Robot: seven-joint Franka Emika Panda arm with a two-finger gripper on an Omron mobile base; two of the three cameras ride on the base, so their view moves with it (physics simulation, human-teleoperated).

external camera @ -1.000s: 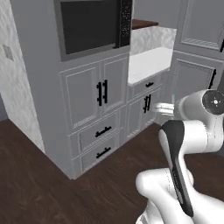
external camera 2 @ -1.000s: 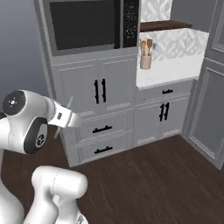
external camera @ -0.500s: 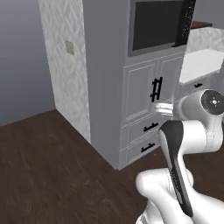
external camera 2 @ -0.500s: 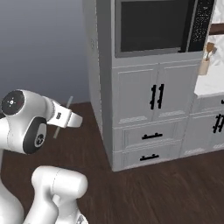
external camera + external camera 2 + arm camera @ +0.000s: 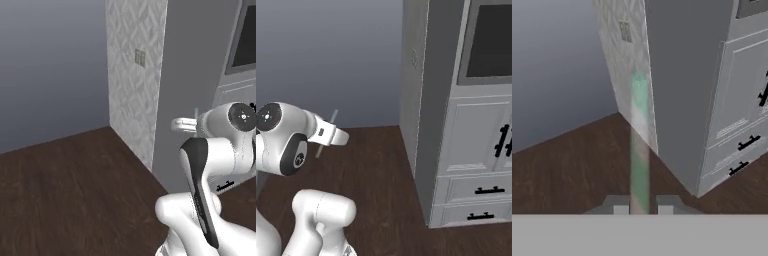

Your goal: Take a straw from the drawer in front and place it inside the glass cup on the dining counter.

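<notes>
The straw (image 5: 639, 140), a thin pale greenish tube, rises between my two fingertips in the hand view, and my gripper (image 5: 643, 205) is shut on its middle. From the right base view the straw (image 5: 334, 117) slants across my hand, with the gripper (image 5: 331, 135) held out over the dark floor. In the left base view the gripper (image 5: 180, 123) points left at chest height. Two shut grey drawers (image 5: 476, 190) with black bar handles sit low in the tall cabinet; I cannot tell if either is the task's drawer. The glass cup and dining counter are out of view.
A tall grey cabinet (image 5: 476, 135) with a dark built-in oven (image 5: 491, 42) stands on the right. A patterned tiled wall end (image 5: 135, 75) adjoins it. Dark wooden floor (image 5: 75, 190) stretches to the left, up to a plain grey wall (image 5: 50, 60).
The whole picture has swung left with the base: the cabinets slid to the right and the sink counter left the views. The straw stays gripped; the arm holds its pose.
</notes>
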